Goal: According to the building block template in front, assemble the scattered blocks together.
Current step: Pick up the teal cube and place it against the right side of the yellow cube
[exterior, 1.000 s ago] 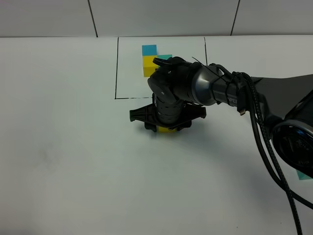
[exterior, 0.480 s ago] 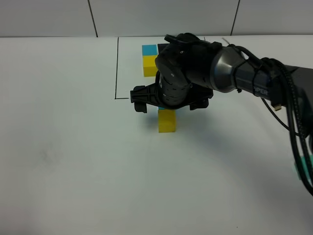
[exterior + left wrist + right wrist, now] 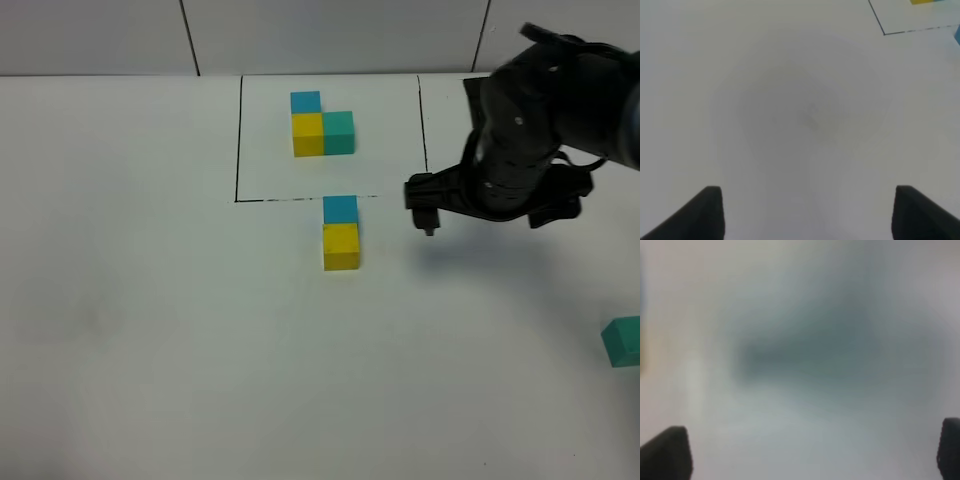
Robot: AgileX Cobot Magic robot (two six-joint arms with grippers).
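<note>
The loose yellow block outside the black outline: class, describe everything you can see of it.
The yellow block is a small matte cube with sharp edges, plain and unmarked. It sits flat on the white table, just outside the black outline, on its near side. Its far face meets the loose blue block; nothing else touches it.

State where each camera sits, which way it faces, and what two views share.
Exterior high: mounted high, looking down on table, template, right gripper.
Left wrist: on left arm, facing table; left gripper shows.
Right wrist: on right arm, facing blurred table; fingertips show.
Shared: exterior and left wrist both show the black line's corner.
</note>
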